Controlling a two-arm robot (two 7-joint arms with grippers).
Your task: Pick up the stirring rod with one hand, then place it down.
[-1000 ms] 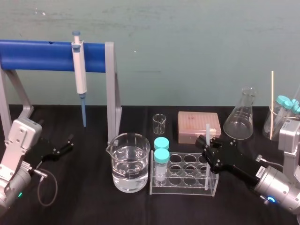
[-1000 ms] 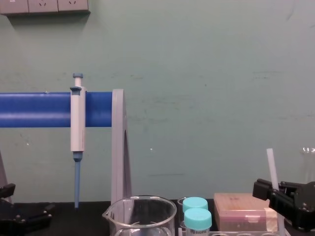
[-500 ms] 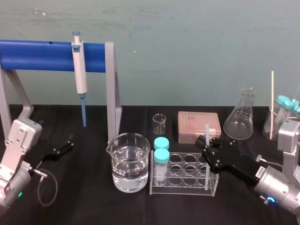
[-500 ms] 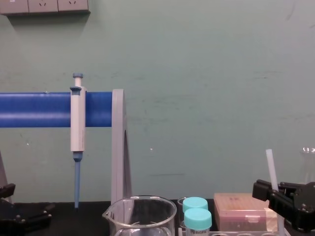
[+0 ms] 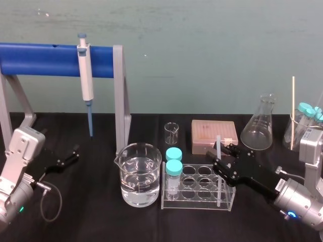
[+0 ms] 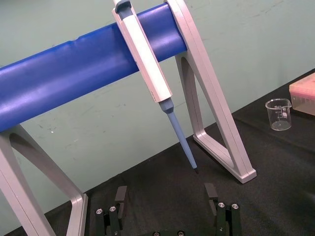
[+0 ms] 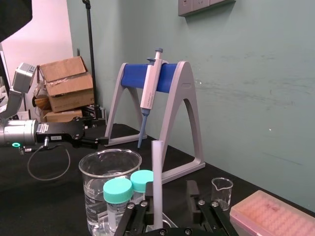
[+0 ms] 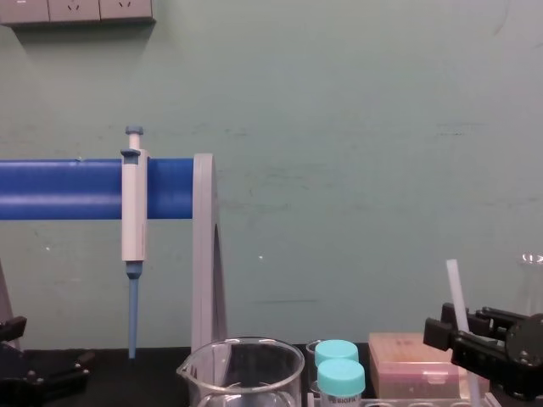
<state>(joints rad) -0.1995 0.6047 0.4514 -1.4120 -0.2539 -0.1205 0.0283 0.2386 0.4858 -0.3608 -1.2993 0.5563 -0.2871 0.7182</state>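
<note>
Right claw [image 5: 220, 157] opening around the stirring rod [image 5: 218, 143], upright, low end down in the tube rack [image 5: 197, 205]. Could tip the rack if pulled sideways. Left claw [image 5: 68, 157] parked, fingers apart, far left.

The long, thin, translucent white stirring rod [image 5: 218, 143] stands almost upright, loose between the blocky black fingers of my right gripper [image 5: 219, 161]. Its plain top rises well above my fingers, and its lower end reaches below them.
</note>
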